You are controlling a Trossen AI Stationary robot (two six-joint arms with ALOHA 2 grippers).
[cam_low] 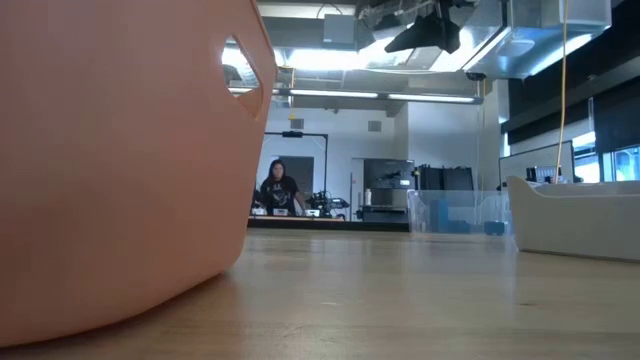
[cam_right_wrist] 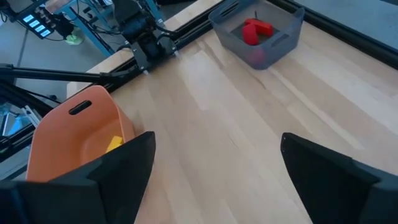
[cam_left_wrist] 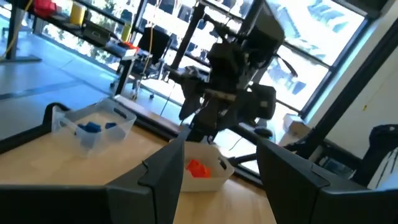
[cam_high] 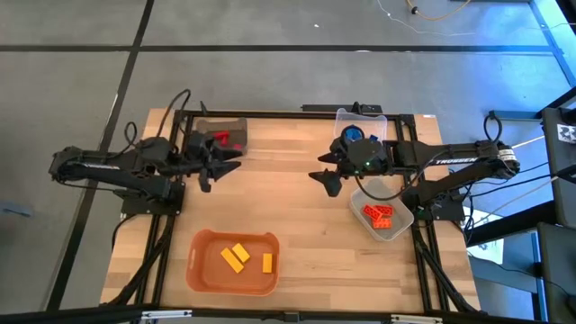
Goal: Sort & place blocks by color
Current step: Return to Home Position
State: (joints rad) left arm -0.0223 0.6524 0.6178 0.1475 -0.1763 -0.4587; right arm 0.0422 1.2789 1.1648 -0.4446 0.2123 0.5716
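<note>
Left gripper [cam_left_wrist: 221,146] sat closest to its own wrist cam: jaws part open, nothing between them. From above, the left gripper [cam_high: 220,174] hung over the back-left of the table [cam_high: 297,216], just beside the dark bin [cam_high: 236,126]. Red blocks [cam_high: 221,139] lay inside that bin in a small cluster; couldn't get a count.

Right gripper [cam_right_wrist: 217,137] was open wider: released, empty, bare wood under the gap. High view put the right gripper [cam_high: 324,173] over the table right of centre, facing the left one and well apart from it.

Bins, working outward:
- Clear bin [cam_high: 373,115] stood at the back edge, behind the right wrist, with blue blocks [cam_high: 353,133] in it.
- Pale bin [cam_high: 391,192] stood near the right edge, just in front of the right arm. Orange blocks [cam_high: 378,214] were bunched together inside.
- Orange bin [cam_high: 196,265] stood at the front edge, left of centre, well apart from both grippers. Three yellow blocks [cam_high: 236,256] lay flat on its floor, not touching.

Low cam's left side was filled by the orange bin's wall [cam_low: 120,160]. One gripper showed at the top of that view; couldn't tell which arm's. A person [cam_low: 277,188] stood far back in the room, away from the table.
</note>
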